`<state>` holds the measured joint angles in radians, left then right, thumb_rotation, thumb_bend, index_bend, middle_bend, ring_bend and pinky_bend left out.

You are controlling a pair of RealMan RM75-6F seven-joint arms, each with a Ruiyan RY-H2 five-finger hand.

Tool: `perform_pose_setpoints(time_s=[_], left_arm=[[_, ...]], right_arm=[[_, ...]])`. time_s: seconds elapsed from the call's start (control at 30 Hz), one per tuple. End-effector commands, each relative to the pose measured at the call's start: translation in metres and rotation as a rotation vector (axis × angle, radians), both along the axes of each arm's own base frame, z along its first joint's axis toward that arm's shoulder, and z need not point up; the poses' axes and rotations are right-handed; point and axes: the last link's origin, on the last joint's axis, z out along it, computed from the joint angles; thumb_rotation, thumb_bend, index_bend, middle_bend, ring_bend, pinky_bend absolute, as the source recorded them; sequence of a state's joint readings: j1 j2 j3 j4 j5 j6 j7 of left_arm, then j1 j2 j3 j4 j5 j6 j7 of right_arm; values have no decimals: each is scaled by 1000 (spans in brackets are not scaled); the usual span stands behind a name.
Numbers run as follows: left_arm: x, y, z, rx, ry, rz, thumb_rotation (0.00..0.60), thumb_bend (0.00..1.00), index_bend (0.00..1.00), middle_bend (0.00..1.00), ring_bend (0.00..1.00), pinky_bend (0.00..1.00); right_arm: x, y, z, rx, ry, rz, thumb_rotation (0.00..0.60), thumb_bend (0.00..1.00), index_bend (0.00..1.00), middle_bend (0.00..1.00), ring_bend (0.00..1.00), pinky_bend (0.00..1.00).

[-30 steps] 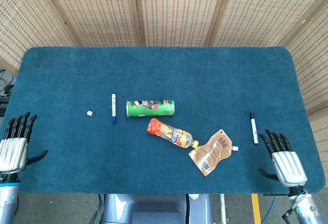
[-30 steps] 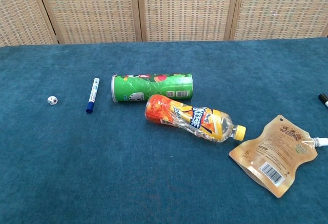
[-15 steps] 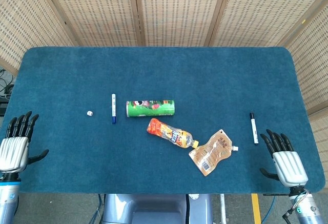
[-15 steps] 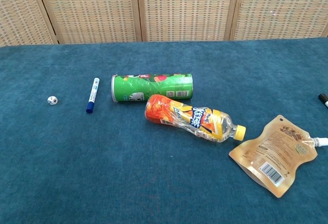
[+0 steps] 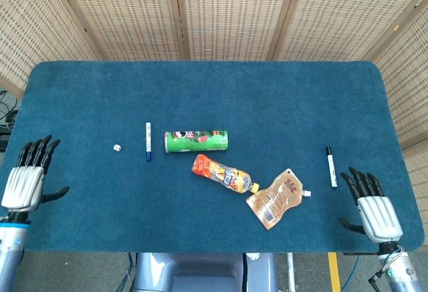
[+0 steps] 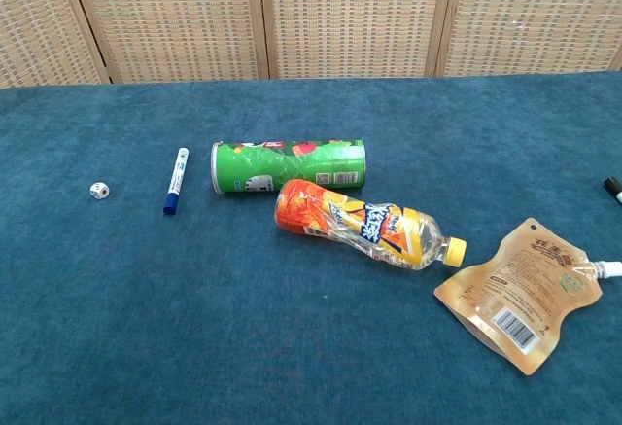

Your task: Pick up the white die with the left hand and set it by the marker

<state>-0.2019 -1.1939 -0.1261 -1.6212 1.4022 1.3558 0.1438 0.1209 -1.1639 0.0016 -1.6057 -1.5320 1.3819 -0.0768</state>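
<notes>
Well apart, left hand [image 5: 25, 178] and white die [image 5: 116, 148].

Can [image 5: 196, 141], bottle [image 5: 224, 174], pouch [image 5: 275, 198], blk pen [image 5: 331, 167]

A table [image 5: 200, 91] covered in dark teal cloth. A green chip can [image 5: 196, 141] lies on its side near the middle. Left of it lie a blue marker [image 5: 148, 141] and, further left, a white die [image 5: 116, 148]. Just in front of the can lies an orange drink bottle [image 5: 224, 174], right of that a tan pouch [image 5: 275, 198]. Far right of the can lies a black marker [image 5: 331, 167].
</notes>
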Motion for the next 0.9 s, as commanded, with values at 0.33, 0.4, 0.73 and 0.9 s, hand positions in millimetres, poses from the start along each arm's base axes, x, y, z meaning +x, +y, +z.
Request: perform_pose_setpoints(time_s=[0.33, 0.4, 0.73, 0.9], left_arm=[[-5, 74, 10, -133, 139, 36, 600, 241, 250, 0, 0, 0], [-7, 85, 4, -159, 149, 57, 600, 245, 279, 0, 0, 0], [-7, 115, -20, -190, 185, 80, 600, 275, 364, 0, 0, 0], [-2, 126, -35, -230, 213, 85, 600, 281, 386, 0, 0, 0]], right_arm=[[1, 1, 0, 15, 12, -1, 600, 208, 0, 0, 0, 0], [1, 1, 1, 15, 11, -2, 600, 208, 0, 0, 0, 0], [0, 1, 3, 13, 2, -3, 600, 208, 0, 0, 0, 0], [0, 1, 5, 11, -7, -5, 600, 208, 0, 0, 0, 0]])
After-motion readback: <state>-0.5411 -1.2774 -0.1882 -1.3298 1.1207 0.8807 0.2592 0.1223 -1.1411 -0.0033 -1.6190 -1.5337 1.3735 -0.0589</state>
